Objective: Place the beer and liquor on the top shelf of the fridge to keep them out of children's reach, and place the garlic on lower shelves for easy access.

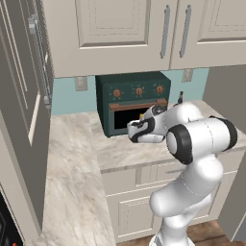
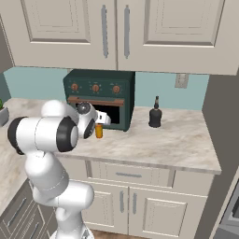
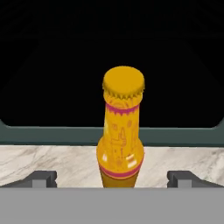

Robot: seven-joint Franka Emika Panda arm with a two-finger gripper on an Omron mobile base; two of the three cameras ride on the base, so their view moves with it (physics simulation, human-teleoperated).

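Note:
The beer (image 3: 120, 140), a slim orange bottle with a yellow crown cap, stands on the marble counter in front of the dark green oven's black opening. My gripper (image 3: 113, 177) is open, with one fingertip on each side of the bottle's lower body and a clear gap to both. From the right base view the hand (image 2: 99, 119) hides the beer's neck. The liquor (image 2: 155, 114), a squat black bottle, stands on the counter to the right of the oven. The garlic and the fridge's shelves are out of view.
The green countertop oven (image 2: 100, 95) stands against the blue backsplash under the cream wall cabinets (image 2: 116, 32). A tall dark-grey wall (image 2: 224, 112) bounds the counter (image 2: 182, 140) on the right. A grey tall cabinet with a handle (image 1: 29, 96) stands at the left.

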